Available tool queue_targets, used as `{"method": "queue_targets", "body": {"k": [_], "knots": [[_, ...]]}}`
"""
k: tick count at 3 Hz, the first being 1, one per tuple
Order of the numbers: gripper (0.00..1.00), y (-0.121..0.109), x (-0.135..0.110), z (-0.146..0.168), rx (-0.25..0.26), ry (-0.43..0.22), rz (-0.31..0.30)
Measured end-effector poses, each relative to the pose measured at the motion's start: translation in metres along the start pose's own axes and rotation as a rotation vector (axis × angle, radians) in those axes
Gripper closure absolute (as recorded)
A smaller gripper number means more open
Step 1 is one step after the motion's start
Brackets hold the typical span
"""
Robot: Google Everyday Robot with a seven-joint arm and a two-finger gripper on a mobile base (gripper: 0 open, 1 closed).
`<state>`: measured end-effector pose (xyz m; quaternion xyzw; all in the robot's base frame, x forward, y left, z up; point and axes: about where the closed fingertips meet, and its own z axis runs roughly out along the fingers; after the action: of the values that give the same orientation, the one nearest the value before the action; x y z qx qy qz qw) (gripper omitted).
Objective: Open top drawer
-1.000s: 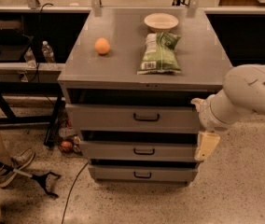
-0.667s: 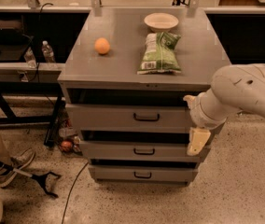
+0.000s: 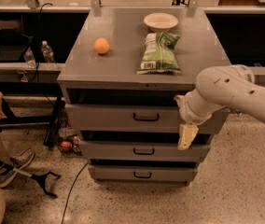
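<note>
Grey metal forms the desk (image 3: 123,66) in the middle of the frame, with three drawers stacked under its top. The top drawer (image 3: 104,118), the widest, sits just below the desk top and has a black loop handle (image 3: 146,117) at its centre. The gripper (image 3: 187,137) hangs at centre right on a pale arm (image 3: 235,90), tip pointing down, in front of the top drawer's right end. Its jaws are spread. An orange (image 3: 101,45), a green bag (image 3: 159,52) and a bowl (image 3: 160,21) lie on the desk.
</note>
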<state>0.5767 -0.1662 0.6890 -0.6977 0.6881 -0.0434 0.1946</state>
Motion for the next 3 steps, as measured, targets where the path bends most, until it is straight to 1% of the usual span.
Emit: {"method": "queue_targets", "body": {"k": [1,2,3], "knots": [[0.03,-0.007,-0.004,0.031,-0.037,-0.029,-0.014],[0.26,-0.007,-0.004,0.046,-0.062,-0.051,-0.019],[0.56,0.009,-0.003,0.043,-0.094,-0.072,-0.035]]}}
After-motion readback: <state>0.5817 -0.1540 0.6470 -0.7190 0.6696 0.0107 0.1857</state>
